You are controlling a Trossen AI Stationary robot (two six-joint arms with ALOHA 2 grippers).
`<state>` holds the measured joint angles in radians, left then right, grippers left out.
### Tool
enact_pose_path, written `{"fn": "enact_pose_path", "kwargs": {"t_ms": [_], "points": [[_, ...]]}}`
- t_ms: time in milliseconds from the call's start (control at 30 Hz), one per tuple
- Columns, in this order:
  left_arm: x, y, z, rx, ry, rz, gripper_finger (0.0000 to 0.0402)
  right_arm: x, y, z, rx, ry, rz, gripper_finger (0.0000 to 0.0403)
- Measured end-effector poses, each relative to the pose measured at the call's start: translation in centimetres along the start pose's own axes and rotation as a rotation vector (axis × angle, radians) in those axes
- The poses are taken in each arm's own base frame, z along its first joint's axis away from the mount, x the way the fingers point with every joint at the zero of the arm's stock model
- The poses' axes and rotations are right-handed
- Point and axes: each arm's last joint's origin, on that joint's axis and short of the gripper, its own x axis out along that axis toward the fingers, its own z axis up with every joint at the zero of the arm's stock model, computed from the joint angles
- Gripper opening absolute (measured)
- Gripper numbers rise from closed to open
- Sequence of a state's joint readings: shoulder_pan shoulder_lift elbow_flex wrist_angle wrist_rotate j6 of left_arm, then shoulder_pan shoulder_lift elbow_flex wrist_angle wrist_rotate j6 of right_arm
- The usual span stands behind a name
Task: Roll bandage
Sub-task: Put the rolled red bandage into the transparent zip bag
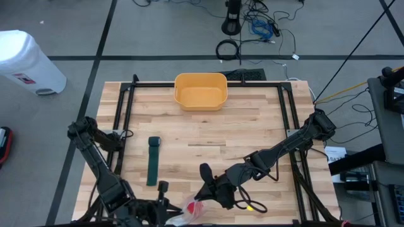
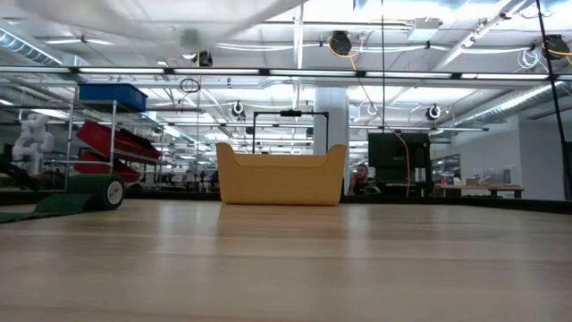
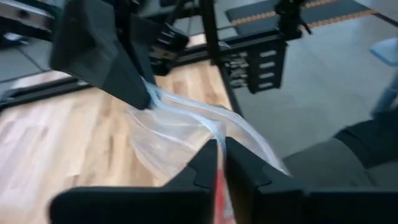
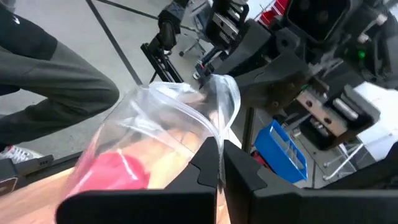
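A dark green bandage (image 1: 153, 161) lies flat on the table's left half; the low view shows its rolled end (image 2: 109, 191) standing on the wood. At the near edge, both grippers hold a clear plastic bag (image 1: 189, 211) with a red thing (image 4: 115, 171) inside. My left gripper (image 3: 221, 162) is shut on the bag's film. My right gripper (image 4: 219, 158) is shut on the bag's rim and also shows in the left wrist view (image 3: 143, 93). The bag hangs over the table's near edge area, above the wood. My left gripper pinches the bag's thin film (image 3: 214, 134) between its two fingers, close to the bag's mouth. The film runs stretched from there to the other gripper. My right gripper pinches the bag's open rim (image 4: 217, 127) between its two fingers, coming nearly level from the table's right. The bag billows out beyond the fingers, lifted clear, with the red thing low inside it.
A yellow bin (image 1: 201, 91) stands at the far middle of the table. Black frame rails (image 1: 123, 120) run along the left and right sides. A person's dark trouser leg (image 4: 43, 81) shows beyond the near edge. A white bin (image 1: 25, 60) stands on the floor, far left.
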<state>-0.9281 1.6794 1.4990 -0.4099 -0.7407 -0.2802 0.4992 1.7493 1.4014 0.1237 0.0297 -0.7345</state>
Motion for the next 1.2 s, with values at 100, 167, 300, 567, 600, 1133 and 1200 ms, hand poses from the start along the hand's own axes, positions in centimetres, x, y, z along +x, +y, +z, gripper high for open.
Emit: {"fn": "enact_pose_path", "kwargs": {"t_ms": [100,167,300,567,600,1133,1200], "points": [[-0.1,-0.3,-0.2,0.009,-0.012,0.043,0.0079,0.0,-0.1,-0.1,0.02,0.027,-0.028,0.0001],[-0.2,-0.4,-0.2,0.012,-0.022,0.072,0.0118,0.0,-0.2,-0.2,0.024,0.066,-0.071,0.0001],[-0.5,-0.6,-0.3,0.028,-0.046,0.145,0.0194,-0.1,-0.4,-0.7,0.064,0.167,-0.157,0.0],[-0.5,0.0,-0.2,0.124,-0.079,0.321,0.0245,-0.7,-1.3,-2.4,0.15,0.365,-0.278,0.0],[-0.6,0.1,-0.1,0.14,-0.085,0.356,0.0246,-1.0,-1.6,-2.6,0.169,0.381,-0.276,0.0],[-2.6,2.0,1.1,0.09,-0.16,0.578,0.0246,-6.9,-7.2,-7.1,0.408,0.667,-0.358,0.0],[-2.5,2.0,0.8,0.097,-0.143,0.559,0.0246,-7.4,-7.8,-8.0,0.43,0.706,-0.368,0.0]]}}
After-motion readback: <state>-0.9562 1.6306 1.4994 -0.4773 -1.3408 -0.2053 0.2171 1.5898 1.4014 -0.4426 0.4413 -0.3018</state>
